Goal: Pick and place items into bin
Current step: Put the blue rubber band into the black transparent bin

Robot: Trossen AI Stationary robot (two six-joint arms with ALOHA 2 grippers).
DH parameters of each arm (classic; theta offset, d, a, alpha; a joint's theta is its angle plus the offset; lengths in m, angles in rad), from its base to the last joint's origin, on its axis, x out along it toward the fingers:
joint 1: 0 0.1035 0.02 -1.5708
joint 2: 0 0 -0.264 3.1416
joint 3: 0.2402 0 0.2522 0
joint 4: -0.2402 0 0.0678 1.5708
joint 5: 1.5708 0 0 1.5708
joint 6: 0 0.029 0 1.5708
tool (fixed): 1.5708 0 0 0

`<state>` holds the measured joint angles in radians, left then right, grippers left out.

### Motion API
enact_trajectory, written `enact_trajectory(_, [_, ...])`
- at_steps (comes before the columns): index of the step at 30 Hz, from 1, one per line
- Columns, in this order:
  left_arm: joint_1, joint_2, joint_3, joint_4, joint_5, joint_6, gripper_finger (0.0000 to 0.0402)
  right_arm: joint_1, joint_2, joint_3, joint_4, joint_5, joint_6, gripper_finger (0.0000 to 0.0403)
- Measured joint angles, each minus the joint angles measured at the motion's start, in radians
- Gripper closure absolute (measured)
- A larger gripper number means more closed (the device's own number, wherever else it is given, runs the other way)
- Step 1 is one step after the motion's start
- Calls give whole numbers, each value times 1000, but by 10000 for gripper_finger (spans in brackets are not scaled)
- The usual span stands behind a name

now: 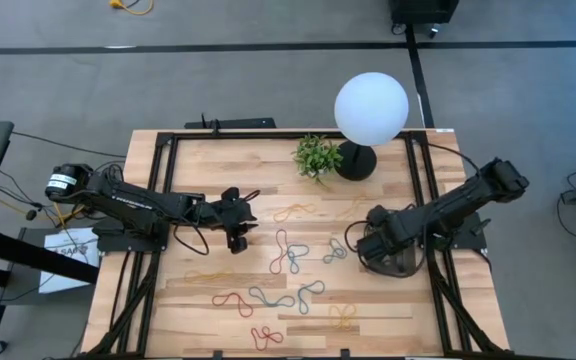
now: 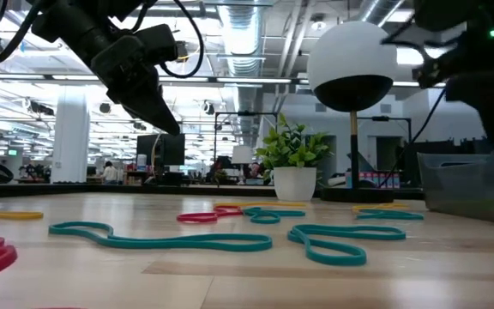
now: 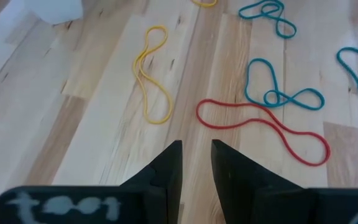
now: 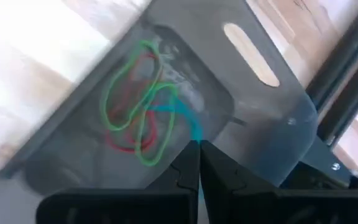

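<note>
Several rubber-band loops lie flat on the wooden table: a red one (image 3: 260, 124), a yellow one (image 3: 151, 74) and teal ones (image 3: 278, 96) in front of my left gripper (image 3: 196, 155). That gripper hovers open above the table's left middle (image 1: 236, 238), with nothing between its fingers. At the table's right stands the dark grey bin (image 1: 400, 266); a green band (image 4: 135, 106) and a red band (image 4: 126, 140) lie in it. My right gripper (image 4: 197, 146) hangs over the bin (image 4: 229, 87), shut on a teal band. My right gripper pinches the teal band (image 4: 188, 124) between its two fingertips. The fingers come from above, pointing steeply down into the bin. The band's free part reaches away from the fingertips over the green and red bands; whether it touches them cannot be told.
A lamp with a white globe (image 1: 371, 108) and black round base (image 1: 356, 160) stands at the far middle, with a small green plant (image 1: 316, 155) beside it. Black frame rails (image 1: 423, 200) run along the table's sides. More bands (image 1: 288, 255) lie between the arms.
</note>
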<state>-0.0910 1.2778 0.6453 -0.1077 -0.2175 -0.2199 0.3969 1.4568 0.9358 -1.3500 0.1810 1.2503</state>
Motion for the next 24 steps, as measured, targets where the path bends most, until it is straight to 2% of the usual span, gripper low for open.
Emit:
enact_trajectory(5, [0, 0, 0, 11, 0, 0, 326, -18, 36, -14, -38, -21, 19, 385])
enact_trajectory(8, [0, 0, 0, 13, 0, -1, 326, -39, 51, -14, -46, -52, 33, 368])
enact_trajectory(15, [0, 0, 0, 9, 0, -1, 326, -73, 54, -14, -52, -48, -2, 325])
enact_trajectory(24, [0, 0, 0, 9, 0, -1, 326, -91, 54, 1, -20, -51, 10, 326])
